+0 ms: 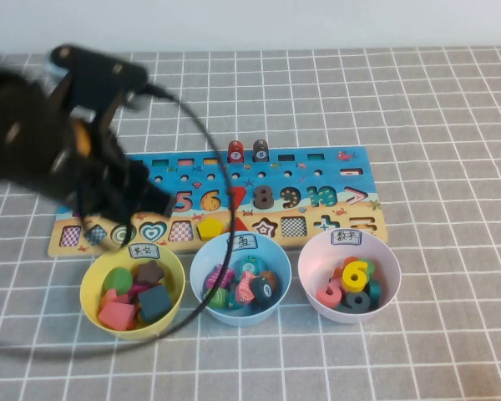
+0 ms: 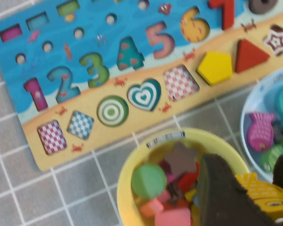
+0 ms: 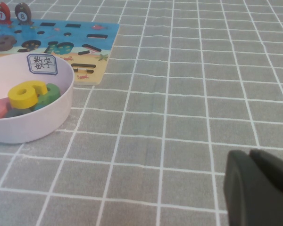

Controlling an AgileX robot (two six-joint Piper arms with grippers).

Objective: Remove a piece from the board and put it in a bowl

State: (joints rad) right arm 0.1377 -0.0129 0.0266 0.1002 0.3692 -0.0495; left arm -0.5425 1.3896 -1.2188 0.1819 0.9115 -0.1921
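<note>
Aloft at the table's left, the left gripper point(image 2: 253, 184) clamps its jaws on the small yellow rounded wooden piece point(image 2: 265, 194), which is off the long blue-and-tan wooden puzzle board point(image 2: 85, 47) and, in the left wrist view, hangs by the right edge of the round yellow plastic bowl point(image 2: 125, 174). The light blue round plastic bowl point(image 1: 197, 276), white label on its far rim, sits just beside that yellow bowl on the robot's right, so the carry appears to need a short sideways shift rightward and toward the robot before release. The piece's long axis cannot be read with confidence; it seems to lie across the jaws. The left arm is much the nearer to the target. The right gripper point(image 3: 250, 159) rests low over bare cloth, well apart from the board and beyond the pale pink round plastic bowl point(image 3: 61, 101), its fingers pressed together on nothing. A red peg point(image 1: 235, 153) and a dark brown peg point(image 1: 260, 151) stand on the board's far edge. The bowls sit in a tight row on a grey tablecloth gridded in white point(image 1: 442, 125). The blue bowl already holds fish-shaped pieces but looks open enough at the top; the arm's black cable point(image 1: 210, 159) loops across its left rim and could snag.
</note>
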